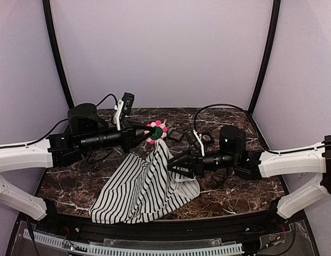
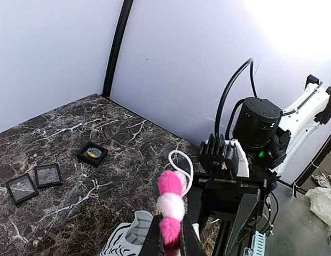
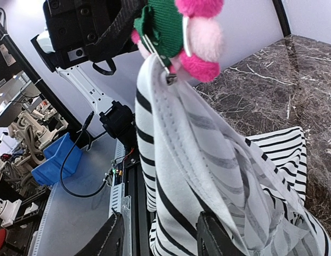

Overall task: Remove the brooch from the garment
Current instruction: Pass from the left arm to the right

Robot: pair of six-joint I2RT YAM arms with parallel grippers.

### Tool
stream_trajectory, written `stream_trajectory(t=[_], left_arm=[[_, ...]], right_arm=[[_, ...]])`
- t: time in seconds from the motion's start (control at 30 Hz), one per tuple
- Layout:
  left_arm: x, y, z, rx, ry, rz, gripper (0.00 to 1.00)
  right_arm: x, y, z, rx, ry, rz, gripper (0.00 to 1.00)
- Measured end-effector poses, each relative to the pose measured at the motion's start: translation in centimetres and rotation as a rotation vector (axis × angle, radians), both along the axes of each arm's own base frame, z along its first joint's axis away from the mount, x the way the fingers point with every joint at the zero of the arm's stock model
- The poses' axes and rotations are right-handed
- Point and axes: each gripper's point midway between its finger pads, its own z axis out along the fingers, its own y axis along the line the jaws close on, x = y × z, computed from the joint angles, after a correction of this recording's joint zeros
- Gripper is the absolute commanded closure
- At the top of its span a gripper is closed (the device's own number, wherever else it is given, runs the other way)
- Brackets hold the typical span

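left tool (image 2: pixel 172 240) pinches brooch (image 2: pixel 171 205) aloft | right tool (image 3: pixel 160 234) half-wide around hanging garment (image 3: pixel 208 160), grip unclear | clamp garment just below brooch, pull apart steadily

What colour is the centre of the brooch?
The brooch has a dark green centre; the right wrist view shows it best.

Fuzzy pompom brooch (image 1: pixel 156 132), soft striped cloth garment (image 1: pixel 139 192), glossy dark marble-look table (image 1: pixel 235 186).
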Motion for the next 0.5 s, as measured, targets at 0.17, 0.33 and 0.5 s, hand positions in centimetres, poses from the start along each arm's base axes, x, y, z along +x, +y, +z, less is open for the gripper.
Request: stream_trajectory(t=[0.17,0.33,0.5], left_arm=[[0.1,0.5,0.6,-0.011,-0.010,0.021,0.99],[0.1,0.9,0.9,-0.013,-0.013,0.033,0.99],[0.0,0.9,0.6,-0.003,-0.005,0.034,0.99]], right_arm=[[1.0,-0.9,1.5,-0.001,-0.054,-0.096,0.38],[2.2,-2.1,2.8,0.002,-0.109,-0.176,0.27],[3.2,-2.6,1.1,-0.040,-0.097,-0.204,0.24]])
